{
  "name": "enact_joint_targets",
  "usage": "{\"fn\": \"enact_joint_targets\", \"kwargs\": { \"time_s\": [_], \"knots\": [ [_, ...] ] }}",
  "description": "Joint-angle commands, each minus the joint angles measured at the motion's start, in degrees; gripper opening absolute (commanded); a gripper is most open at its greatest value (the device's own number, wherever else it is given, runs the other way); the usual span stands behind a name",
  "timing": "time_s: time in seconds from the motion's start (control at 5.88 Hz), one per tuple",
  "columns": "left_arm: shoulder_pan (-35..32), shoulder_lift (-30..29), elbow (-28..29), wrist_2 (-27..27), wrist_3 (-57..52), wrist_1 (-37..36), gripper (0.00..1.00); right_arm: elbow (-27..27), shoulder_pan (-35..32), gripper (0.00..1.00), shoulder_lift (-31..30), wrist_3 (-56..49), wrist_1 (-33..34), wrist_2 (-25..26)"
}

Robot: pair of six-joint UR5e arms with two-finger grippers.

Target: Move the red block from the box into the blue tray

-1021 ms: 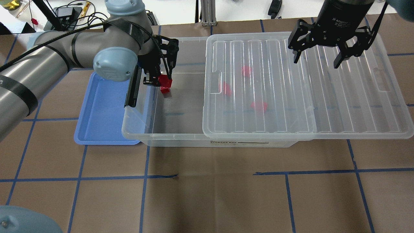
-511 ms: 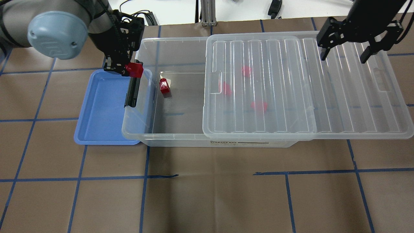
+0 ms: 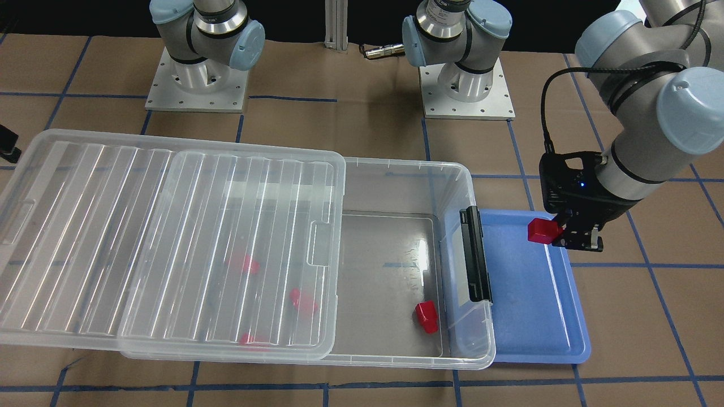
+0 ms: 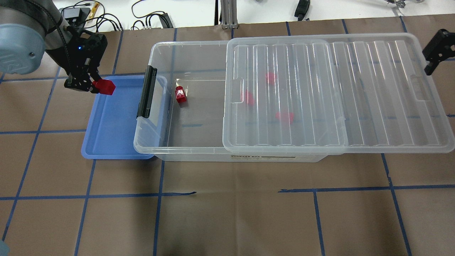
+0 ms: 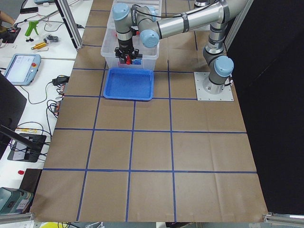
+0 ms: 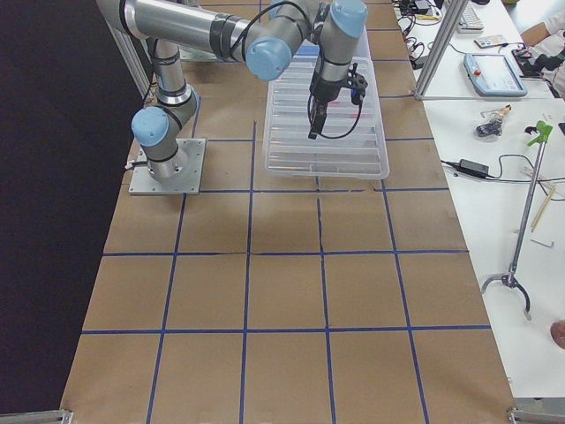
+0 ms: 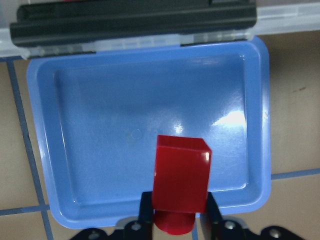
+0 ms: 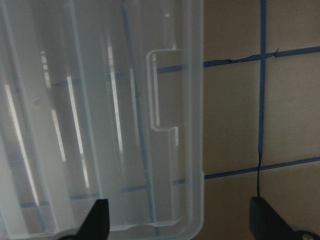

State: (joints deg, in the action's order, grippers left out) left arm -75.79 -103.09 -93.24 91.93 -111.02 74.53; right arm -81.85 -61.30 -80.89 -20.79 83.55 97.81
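1. The left fingers (image 7: 146, 214) are clenched on the red block (image 7: 180, 175). The left wrist view shows them pinching its narrower end from both sides, with the broad end pointing out over the blue tray (image 7: 100, 125).
2. The overhead view shows that pinch clear of the wrist body. It also shows the block hanging over the tray's corner farthest from the box (image 4: 185, 153), on the side away from the robot's bases.
3. The front-facing view agrees: the block is over the tray's outer rim, away from the black latch (image 3: 474, 254).
4. The right fingers (image 8: 100, 218) are released and spread wide. Only the right wrist view shows both tips, above the end of the lid (image 8: 100, 100) farthest from the tray. The overhead view catches just part of that hand at its edge.
5. The box stands just beside the tray on the brown surface (image 4: 231, 213), and its latched end overhangs the tray's long rim.
6. A loose red block (image 4: 181, 96) lies in the uncovered part of the box, near the tray.
7. Three more blocks (image 4: 271, 77) show blurred through the lid, which is slid away from the tray.
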Motion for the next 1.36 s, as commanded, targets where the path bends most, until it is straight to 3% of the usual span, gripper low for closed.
{"fn": "enact_joint_targets", "kwargs": {
  "time_s": [0.0,0.34,0.68,0.85,1.02,1.19],
  "knots": [
    [1.3,-4.2,-8.5,-0.2,-1.0,-14.0,0.18,-0.1,8.9,1.0,7.0,-10.4,8.1,0.9],
    [0.9,-9.6,-11.4,-0.3,-1.0,-21.4,0.18,-1.6,10.2,1.0,10.5,-11.5,8.8,0.1],
    [1.0,-13.4,-11.2,-0.2,-1.0,-26.0,0.18,-6.8,9.4,1.0,9.1,-10.7,10.8,-0.4],
    [0.9,-13.6,-11.3,-0.3,-0.9,-25.9,0.27,-7.2,8.8,1.0,7.8,-10.5,10.7,-2.3],
    [0.7,-13.4,-10.7,-0.3,-0.6,-25.7,0.85,-7.2,7.3,1.0,7.7,-9.3,9.9,-5.1],
    [0.4,-12.6,-10.0,-0.1,-0.6,-25.1,0.89,-7.3,5.9,1.0,7.1,-9.2,9.7,-5.1]
  ]
}}
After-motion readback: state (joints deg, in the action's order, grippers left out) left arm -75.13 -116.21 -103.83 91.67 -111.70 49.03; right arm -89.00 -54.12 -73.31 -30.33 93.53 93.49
